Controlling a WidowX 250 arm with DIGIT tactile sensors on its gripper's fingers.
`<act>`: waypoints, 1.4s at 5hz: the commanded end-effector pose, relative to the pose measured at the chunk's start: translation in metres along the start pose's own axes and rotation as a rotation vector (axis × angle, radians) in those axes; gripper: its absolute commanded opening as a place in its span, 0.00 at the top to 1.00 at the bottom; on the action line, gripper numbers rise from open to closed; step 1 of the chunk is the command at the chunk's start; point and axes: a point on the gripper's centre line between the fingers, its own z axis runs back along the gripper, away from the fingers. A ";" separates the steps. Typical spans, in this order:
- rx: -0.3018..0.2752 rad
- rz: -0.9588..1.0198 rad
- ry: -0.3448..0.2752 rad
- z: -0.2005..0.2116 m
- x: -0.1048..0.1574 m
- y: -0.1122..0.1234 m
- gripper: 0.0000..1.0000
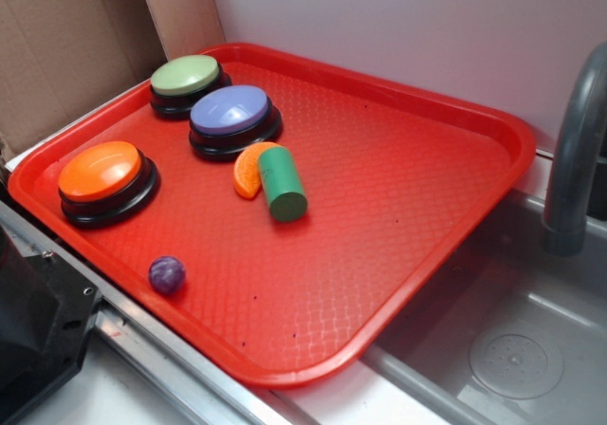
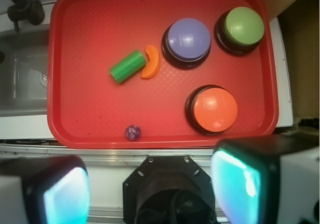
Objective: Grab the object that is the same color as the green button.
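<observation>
We are locating the short matte green cylinder (image 1: 282, 185) lying on its side near the middle of the red plastic tray (image 1: 427, 197), touching the orange half-round slice (image 1: 248, 169). The purple-blue domed button (image 1: 230, 113) is sitting just beside the slice, with the pale green domed button (image 1: 185, 77) behind it. We are seeing the gripper (image 2: 150, 189) released, jaws spread wide, hovering off the tray's near edge.

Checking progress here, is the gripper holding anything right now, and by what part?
Nothing is held. The gripper is open, and the green cylinder lies untouched on the tray.
</observation>
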 end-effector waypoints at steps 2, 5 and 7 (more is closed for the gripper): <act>-0.028 0.250 -0.079 -0.022 0.004 -0.008 0.00; 0.019 0.842 -0.104 -0.104 0.044 -0.011 0.00; 0.061 0.943 -0.094 -0.171 0.079 -0.017 0.00</act>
